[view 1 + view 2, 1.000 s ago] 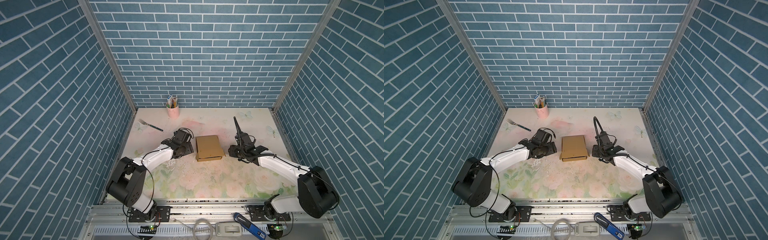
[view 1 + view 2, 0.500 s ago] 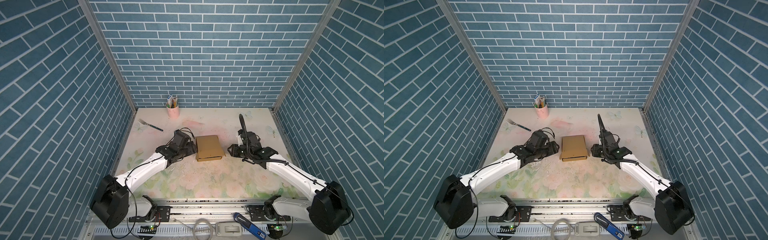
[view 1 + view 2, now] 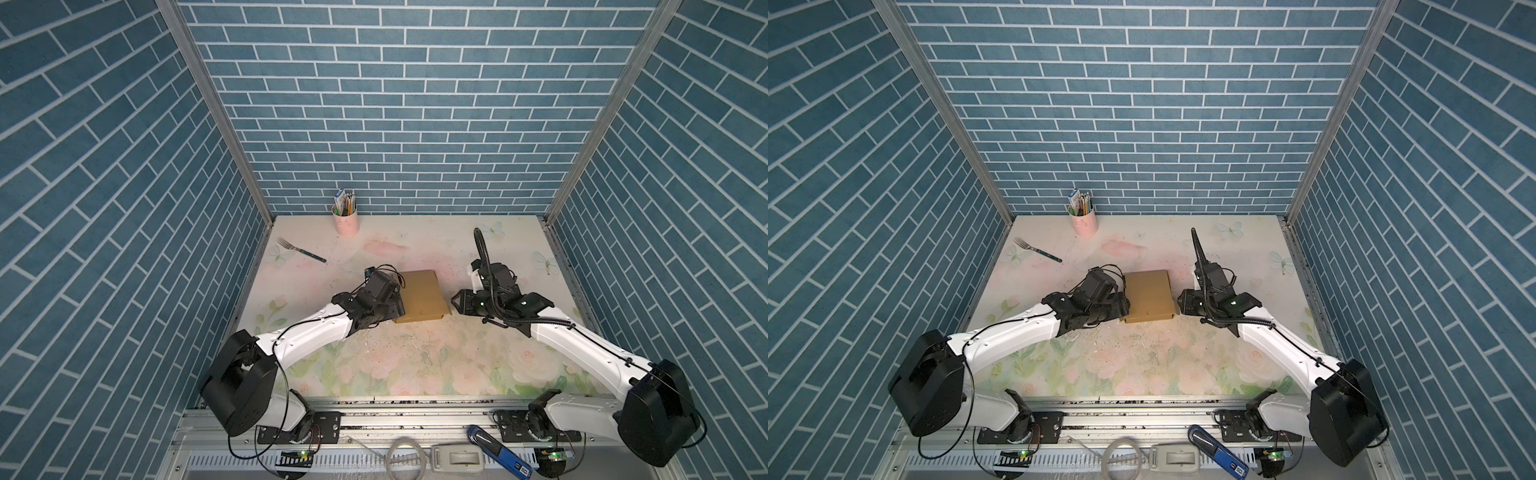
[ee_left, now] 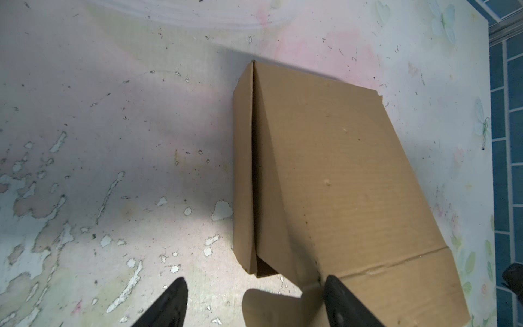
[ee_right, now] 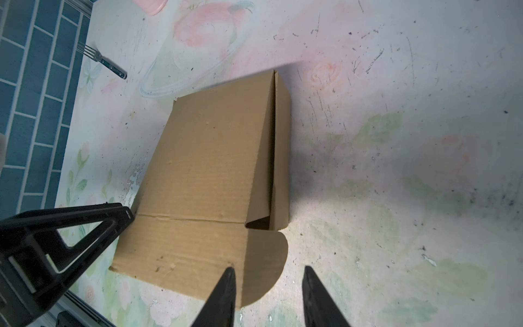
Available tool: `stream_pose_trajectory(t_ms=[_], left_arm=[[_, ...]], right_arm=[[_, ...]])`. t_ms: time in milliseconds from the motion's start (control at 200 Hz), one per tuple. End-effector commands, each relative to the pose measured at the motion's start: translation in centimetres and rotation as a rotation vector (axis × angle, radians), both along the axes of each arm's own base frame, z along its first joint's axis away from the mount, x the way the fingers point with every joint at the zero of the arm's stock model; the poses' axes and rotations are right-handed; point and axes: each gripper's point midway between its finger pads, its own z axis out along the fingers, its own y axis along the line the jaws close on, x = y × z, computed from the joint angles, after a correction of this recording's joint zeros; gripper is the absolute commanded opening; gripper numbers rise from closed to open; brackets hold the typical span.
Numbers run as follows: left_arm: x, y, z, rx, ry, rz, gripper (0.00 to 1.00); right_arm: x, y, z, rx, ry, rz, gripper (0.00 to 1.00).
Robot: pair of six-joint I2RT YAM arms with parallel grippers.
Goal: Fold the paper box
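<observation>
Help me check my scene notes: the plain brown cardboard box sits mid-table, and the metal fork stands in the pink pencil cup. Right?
No: the metal fork lies flat on the table, apart from the pink pencil cup, as both top views show. The brown cardboard box does sit mid-table.

A: The walls (image 3: 415, 104)?
B: Blue brick pattern on left, far and right, metal posts (image 3: 216, 108) at the far corners.
A: The table (image 3: 415, 361)?
B: Pale floral top, seemingly scuffed near the middle.
</observation>
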Motion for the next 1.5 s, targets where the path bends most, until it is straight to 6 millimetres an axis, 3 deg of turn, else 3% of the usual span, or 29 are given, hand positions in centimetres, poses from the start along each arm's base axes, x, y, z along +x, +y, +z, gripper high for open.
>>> stream_pose_trajectory(t_ms=[0, 505, 920, 1150, 1491], left_arm=[[0.6, -0.1, 0.9, 0.006, -0.032, 0.012, 0.78], [0.1, -0.3, -1.1, 0.019, 0.0, 0.01, 0.77], [-0.1, -3.2, -1.4, -0.009, -0.011, -0.027, 0.75], [-0.1, -3.0, -0.8, -0.017, -0.03, -0.013, 0.74], [-0.4, -2.4, 0.4, -0.035, -0.049, -0.006, 0.74]], right_arm=[[0.5, 0.9, 0.5, -0.013, -0.017, 0.042, 0.4], [0.7, 2.8, -2.4, -0.029, 0.026, 0.076, 0.36], [-0.3, 3.1, -3.3, 0.021, 0.056, 0.072, 0.28], [-0.5, 2.3, -3.6, -0.011, 0.048, 0.064, 0.28], [-0.4, 3.1, -2.7, 0.031, 0.042, 0.07, 0.29]])
